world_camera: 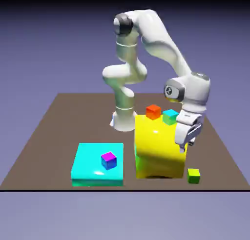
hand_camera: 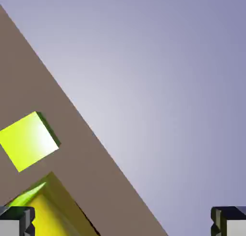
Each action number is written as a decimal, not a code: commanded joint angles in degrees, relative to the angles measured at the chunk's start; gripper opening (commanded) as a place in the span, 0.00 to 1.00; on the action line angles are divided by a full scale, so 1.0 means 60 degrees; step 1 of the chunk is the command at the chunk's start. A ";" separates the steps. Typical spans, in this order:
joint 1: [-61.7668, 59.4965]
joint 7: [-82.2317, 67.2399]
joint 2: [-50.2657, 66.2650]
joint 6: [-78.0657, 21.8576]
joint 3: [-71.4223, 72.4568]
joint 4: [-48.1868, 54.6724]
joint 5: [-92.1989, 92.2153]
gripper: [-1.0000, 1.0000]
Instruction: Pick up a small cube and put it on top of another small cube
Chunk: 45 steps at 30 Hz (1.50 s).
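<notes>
Hand (world_camera: 182, 145) hangs over the tabletop (world_camera: 44, 136), close against the side of the yellow block (world_camera: 158, 153), fingers wide apart with nothing between them. In the hand view both fingertips (hand_camera: 17, 221) sit at the bottom corners, one of them over a corner of the yellow block. Lime cube (world_camera: 194, 175) rests on the tabletop below the hand, apart from the fingers, just beside the block's lower corner. Orange cube (world_camera: 153, 111) and teal-topped cube (world_camera: 170, 117) sit atop the yellow block, level with the wrist. Beyond the block from the hand, a purple cube (world_camera: 109, 160) sits on a cyan slab (world_camera: 88, 168).
</notes>
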 commanded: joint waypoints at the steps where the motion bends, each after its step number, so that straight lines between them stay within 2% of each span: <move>1: 0.0067 -0.0101 0.0347 -0.0298 0.0130 0.0284 -0.0189 0.50; 11: 0.0175 -0.1116 0.3413 -0.3497 0.1773 0.2664 -0.2666 0.50; 13: 0.0125 -0.1132 0.3426 -0.3570 0.1831 0.2660 -0.2760 0.50; 16: 0.0122 -0.0715 0.4328 -0.2498 0.1336 0.2417 -0.3419 0.50; 17: 0.0122 -0.0715 0.4328 -0.2498 0.1336 0.2417 -0.3420 0.00; 22: -0.0109 -0.1387 0.3204 -0.3739 0.2209 0.2737 -0.2702 0.00; 33: -0.1431 -0.1319 -0.0603 -0.5616 0.3162 0.1489 -0.0404 0.00; 45: -0.1403 0.1194 -0.4756 -0.7097 0.1166 -0.1296 0.2830 0.00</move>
